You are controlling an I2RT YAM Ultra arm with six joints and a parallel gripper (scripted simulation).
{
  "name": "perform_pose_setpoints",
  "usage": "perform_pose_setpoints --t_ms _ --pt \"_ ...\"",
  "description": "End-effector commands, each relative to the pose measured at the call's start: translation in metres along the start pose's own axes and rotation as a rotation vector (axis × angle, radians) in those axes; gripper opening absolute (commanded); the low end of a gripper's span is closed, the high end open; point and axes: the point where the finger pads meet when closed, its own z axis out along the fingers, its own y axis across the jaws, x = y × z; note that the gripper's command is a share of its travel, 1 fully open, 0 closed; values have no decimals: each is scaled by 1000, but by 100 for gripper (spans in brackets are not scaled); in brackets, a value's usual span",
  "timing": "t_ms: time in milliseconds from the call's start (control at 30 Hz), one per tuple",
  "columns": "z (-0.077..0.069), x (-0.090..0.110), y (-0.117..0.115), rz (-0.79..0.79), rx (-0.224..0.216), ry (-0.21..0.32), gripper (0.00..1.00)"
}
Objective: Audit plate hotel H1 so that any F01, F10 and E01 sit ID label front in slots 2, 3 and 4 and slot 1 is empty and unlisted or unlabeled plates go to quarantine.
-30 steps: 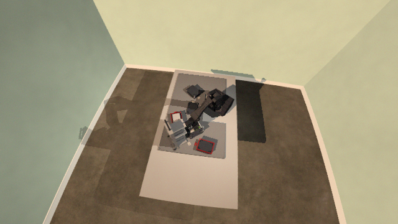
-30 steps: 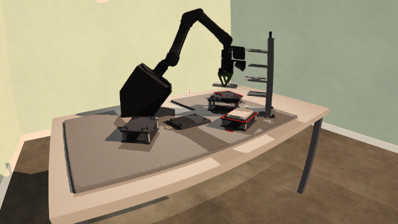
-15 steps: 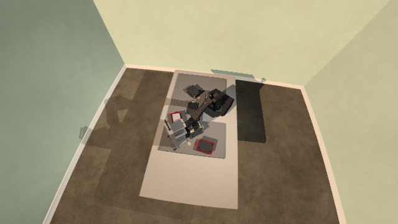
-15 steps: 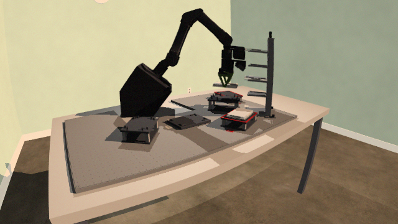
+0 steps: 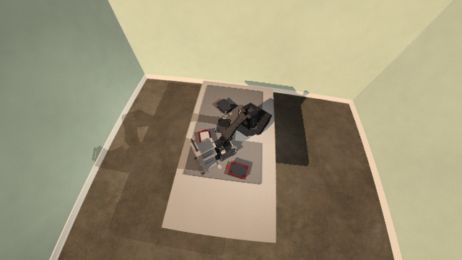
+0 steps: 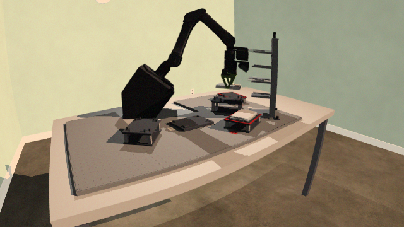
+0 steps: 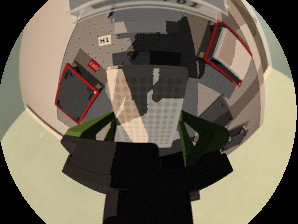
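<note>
My gripper (image 6: 228,81) (image 7: 147,113) is shut on a grey well plate (image 6: 230,86) (image 7: 150,100), held flat by its long sides between the green fingers. It hangs in front of the plate hotel H1 (image 6: 274,75) (image 5: 205,154), level with the lower shelves and above the table. In the wrist view the top edge shows a plate in the hotel with a front label ending in 01 (image 7: 190,3). The H1 sign (image 7: 104,40) lies on the deck below. Any label on the held plate is hidden.
A red-framed quarantine nest (image 6: 235,94) (image 5: 238,169) (image 7: 75,92) is empty. The other red-framed nest (image 6: 252,119) (image 5: 199,137) (image 7: 220,64) holds a light plate (image 6: 243,115) (image 5: 205,135) (image 7: 231,47). A dark raised nest (image 6: 141,130) and a flat dark nest (image 6: 189,122) stand near the arm base (image 6: 146,91).
</note>
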Motion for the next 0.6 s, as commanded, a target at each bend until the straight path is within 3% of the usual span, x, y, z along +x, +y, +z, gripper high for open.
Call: perform_pose_setpoints --t_ms 0,300,433,567 --pt "-8 -4 3 -6 -4 -43 86" --pt "-7 -1 1 -2 0 -37 86" --pt "-14 -11 4 -7 -5 -63 86" --pt "-4 0 2 -5 -3 -36 86"
